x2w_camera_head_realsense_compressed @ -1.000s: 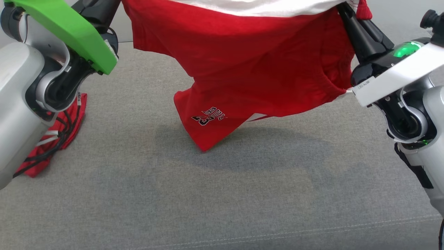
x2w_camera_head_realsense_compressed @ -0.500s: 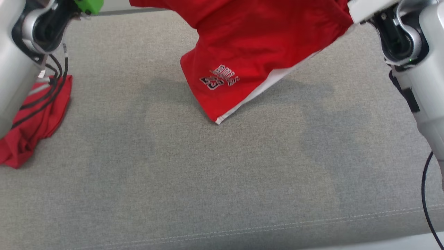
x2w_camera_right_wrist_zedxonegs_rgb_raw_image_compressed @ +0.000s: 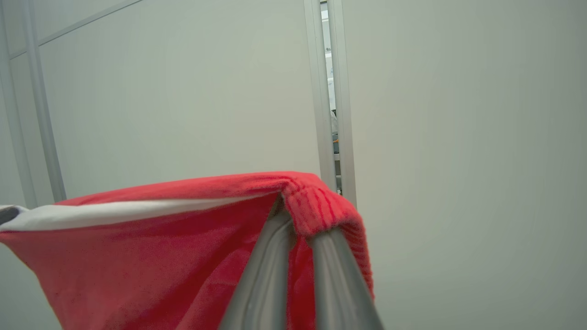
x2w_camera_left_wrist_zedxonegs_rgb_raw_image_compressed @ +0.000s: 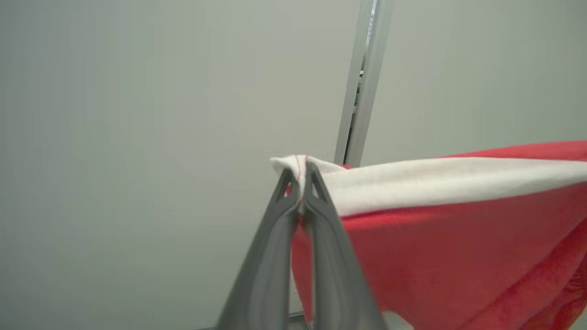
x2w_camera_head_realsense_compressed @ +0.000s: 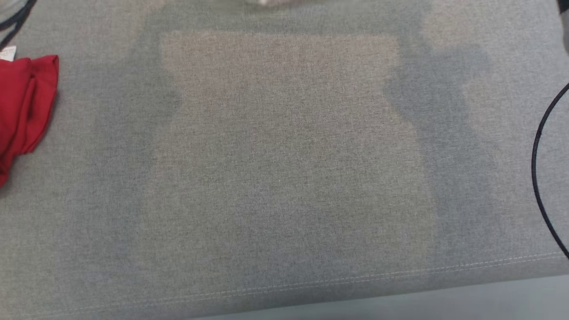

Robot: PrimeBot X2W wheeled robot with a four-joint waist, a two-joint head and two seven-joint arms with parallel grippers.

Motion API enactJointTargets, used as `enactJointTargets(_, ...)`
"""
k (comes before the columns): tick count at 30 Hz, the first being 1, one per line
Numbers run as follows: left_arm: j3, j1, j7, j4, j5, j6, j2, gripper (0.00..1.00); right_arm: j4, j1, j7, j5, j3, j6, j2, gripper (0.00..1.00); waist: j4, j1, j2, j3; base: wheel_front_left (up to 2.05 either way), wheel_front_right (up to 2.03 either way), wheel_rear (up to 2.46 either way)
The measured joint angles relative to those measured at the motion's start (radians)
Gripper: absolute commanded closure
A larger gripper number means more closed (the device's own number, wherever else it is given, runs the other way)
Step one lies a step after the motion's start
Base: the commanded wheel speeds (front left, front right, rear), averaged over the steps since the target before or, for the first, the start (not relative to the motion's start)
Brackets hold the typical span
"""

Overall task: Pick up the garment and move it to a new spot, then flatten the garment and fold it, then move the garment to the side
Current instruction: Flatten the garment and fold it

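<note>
Left wrist view: left gripper point(x2w_camera_left_wrist_zedxonegs_rgb_raw_image_compressed: 299, 176) pinches the garment point(x2w_camera_left_wrist_zedxonegs_rgb_raw_image_compressed: 435, 243) at its white hem corner; right gripper point(x2w_camera_right_wrist_zedxonegs_rgb_raw_image_compressed: 298, 224) clamps the ribbed red edge. It hangs stretched between them, aloft. That thin corner pinch could slip, dumping one side crumpled onto the cushion point(x2w_camera_head_realsense_compressed: 284, 155).

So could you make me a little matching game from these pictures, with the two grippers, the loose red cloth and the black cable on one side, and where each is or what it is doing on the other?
Things:
1. left gripper
2. right gripper
3. loose red cloth
4. black cable

Places or states:
A. lies on the grey surface at the head view's left edge
B. shut on the red ribbed edge of the garment
C. curves along the head view's right edge
D. shut on the garment's white band

Pairs: 1-D, 2-B, 3-A, 4-C.
</note>
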Motion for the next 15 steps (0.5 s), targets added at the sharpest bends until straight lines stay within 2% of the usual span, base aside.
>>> enactJointTargets(2, 0.001, -0.031, -0.027, 0.024, 0.010, -0.018, -0.019, 1.00, -0.036, -0.027, -0.005, -0.053, -0.044, 0.000, 0.005, 1.00, 0.006, -0.0001, 0.0000, 0.023, 0.00, 0.00, 0.00)
enactJointTargets(3, 0.001, -0.031, -0.027, 0.024, 0.010, -0.018, -0.019, 1.00, -0.036, -0.027, -0.005, -0.053, -0.044, 0.000, 0.005, 1.00, 0.006, -0.0001, 0.0000, 0.023, 0.00, 0.00, 0.00)
enactJointTargets(7, -0.007, -0.012, -0.016, 0.083, 0.002, -0.063, -0.054, 1.00, -0.025, 0.007, -0.005, -0.126, -0.056, -0.001, 0.035, 1.00, 0.021, 0.0000, 0.0000, 0.072, 0.00, 0.00, 0.00)
enactJointTargets(11, 0.001, 0.065, -0.011, 0.130, -0.029, -0.094, -0.088, 1.00, 0.000, 0.073, -0.005, -0.136, -0.035, -0.001, 0.052, 1.00, 0.037, 0.0001, 0.0000, 0.118, 0.00, 0.00, 0.00)
enactJointTargets(15, 0.010, 0.148, -0.035, 0.149, -0.062, -0.109, -0.121, 1.00, -0.016, 0.163, -0.005, -0.094, -0.016, -0.001, 0.045, 1.00, 0.052, 0.0001, 0.0000, 0.160, 0.00, 0.00, 0.00)
